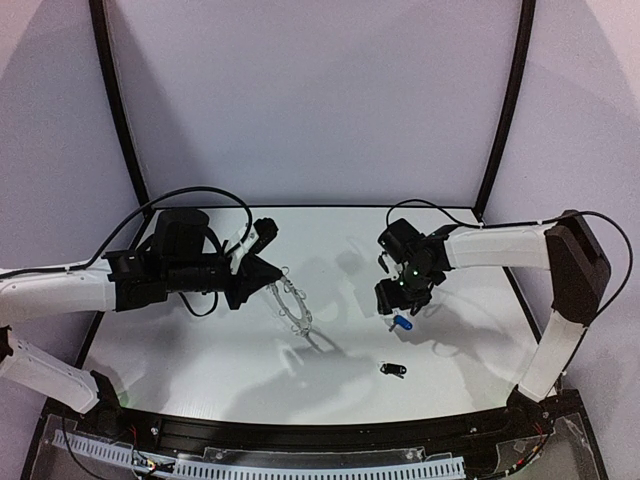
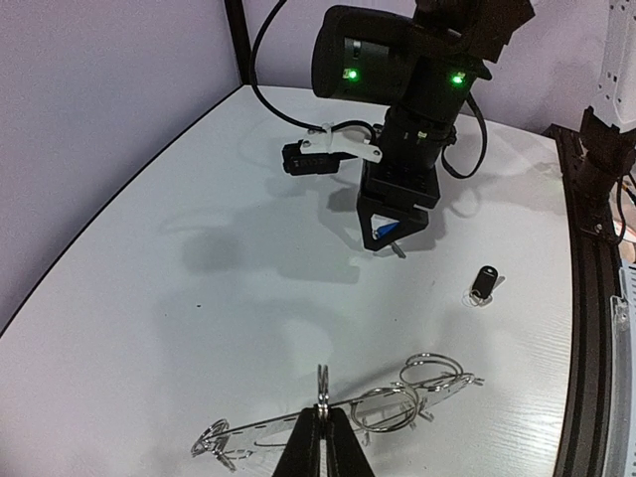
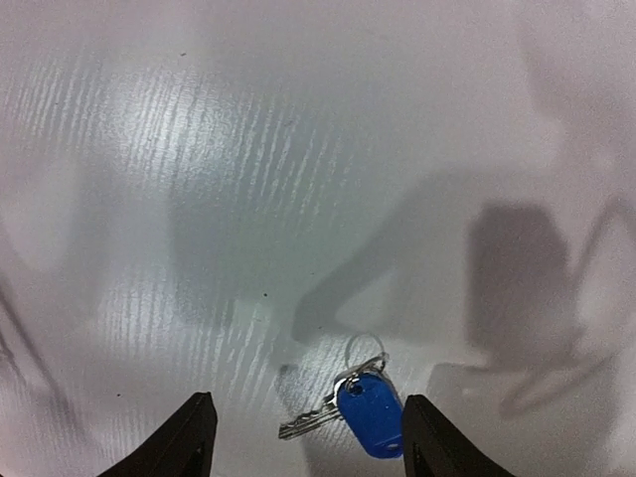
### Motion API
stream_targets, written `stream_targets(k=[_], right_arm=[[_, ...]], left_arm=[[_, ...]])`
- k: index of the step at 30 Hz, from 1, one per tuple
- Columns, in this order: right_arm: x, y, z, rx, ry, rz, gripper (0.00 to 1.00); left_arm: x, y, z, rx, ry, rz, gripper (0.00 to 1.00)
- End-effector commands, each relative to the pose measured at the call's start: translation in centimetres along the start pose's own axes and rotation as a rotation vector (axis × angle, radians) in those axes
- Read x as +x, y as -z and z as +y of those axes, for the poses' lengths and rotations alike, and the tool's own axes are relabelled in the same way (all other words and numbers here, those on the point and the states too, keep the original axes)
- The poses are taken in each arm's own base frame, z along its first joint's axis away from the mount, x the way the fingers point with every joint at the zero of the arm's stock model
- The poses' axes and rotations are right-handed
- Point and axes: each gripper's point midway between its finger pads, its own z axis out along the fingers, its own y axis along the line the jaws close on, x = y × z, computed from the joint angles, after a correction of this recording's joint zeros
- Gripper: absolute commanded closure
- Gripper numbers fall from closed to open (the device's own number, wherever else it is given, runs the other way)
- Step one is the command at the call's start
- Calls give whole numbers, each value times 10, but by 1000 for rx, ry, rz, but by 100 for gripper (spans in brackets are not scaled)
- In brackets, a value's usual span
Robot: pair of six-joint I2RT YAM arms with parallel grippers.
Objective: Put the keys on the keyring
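My left gripper (image 1: 268, 272) (image 2: 323, 422) is shut on a small wire loop at the edge of the keyring (image 1: 292, 305) (image 2: 397, 402). The flat grey ring, fringed with wire loops, is seen edge-on in the left wrist view and is lifted off the table. The blue-headed key (image 3: 370, 412) (image 1: 402, 323) (image 2: 383, 231) lies flat on the table. My right gripper (image 3: 313, 442) (image 1: 400, 308) hovers just above it, open, one finger on each side of the key and neither touching it. The black-headed key (image 1: 392, 370) (image 2: 484, 282) lies alone nearer the front edge.
The white table (image 1: 200, 350) is bounded by a black rail (image 1: 300, 435) at the front and black curved posts (image 1: 500, 110) at the back corners. Cables loop over the left arm (image 1: 180, 195).
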Motion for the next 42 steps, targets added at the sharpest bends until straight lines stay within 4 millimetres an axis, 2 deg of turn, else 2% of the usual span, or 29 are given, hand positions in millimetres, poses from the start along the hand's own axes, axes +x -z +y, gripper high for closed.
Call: stream_targets(k=[1,6,11,19,24,38,42], right_arm=[[-4,-5,-10,72,-34,23,39],[-10,-8,-5,57,-59,21,48],[-5,-13,-18,136,-89,48,52],[-8,-17,-18,162,-119,82,58],[-2,-21,-22,201,-126,136,65],[-1,-30,-26,243,-140,160,71],[-1,-31,-27,252,-146,168,76]], left_arm=[[-17,8,4,-20,-25,-40,99],[-17,7,5,-21,-22,-37,99],[-16,7,6,-28,-15,-34,99],[-16,9,8,-40,-18,-34,99],[-14,9,9,-46,-15,-27,99],[-11,10,8,-46,-12,-21,99],[-11,11,8,-48,-10,-21,99]])
